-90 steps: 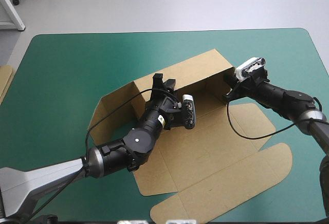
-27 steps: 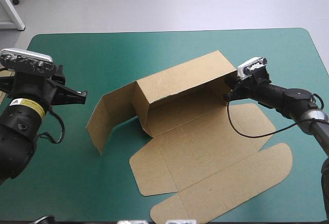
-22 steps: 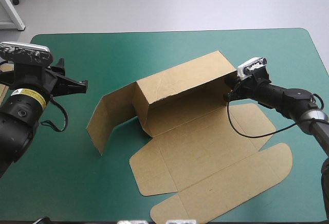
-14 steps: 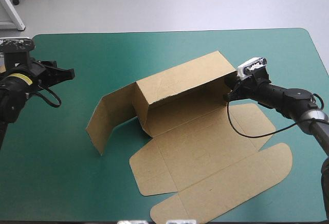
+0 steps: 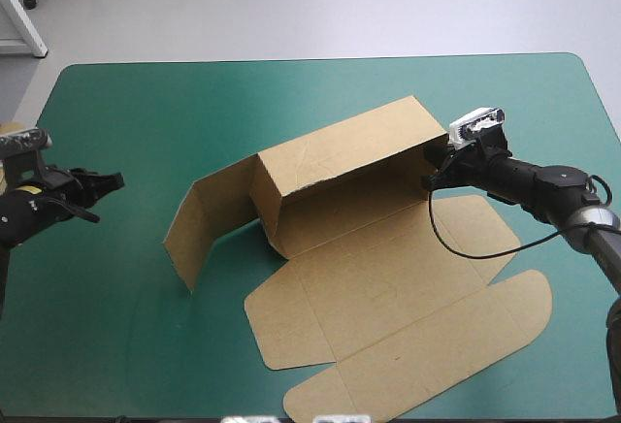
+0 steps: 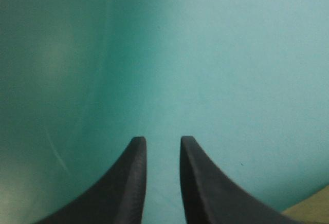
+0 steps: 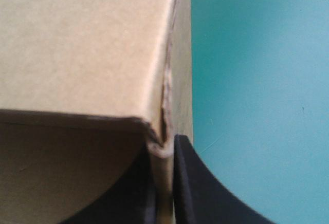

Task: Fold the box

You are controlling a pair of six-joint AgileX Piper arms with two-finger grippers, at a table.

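The box (image 5: 369, 248) sits at the middle of the teal-green surface (image 5: 291, 103), a cut sheet of brown board that is partly raised. In the high view its long back wall stands upright, running from the centre of the surface toward 2 o'clock. A side panel at the wall's 9 o'clock end also stands, swung outward at an angle. The remaining panels and rounded flaps lie flat, spreading toward 5 o'clock.

The right end effector (image 5: 427, 178) reaches in from 3 o'clock and is clamped on the box at the 2 o'clock end of the standing wall. In the right wrist view, the right end effector (image 7: 164, 142) has its black fingers all but together, with the board's corner edge (image 7: 77, 44) pinched between them.

The left end effector (image 5: 102, 195) is at the 9 o'clock edge of the surface, well apart from the box. In the left wrist view, the left end effector (image 6: 159, 144) has its fingers slightly apart with only teal-green cover between them. A sliver of more board (image 6: 311, 209) shows beside it.
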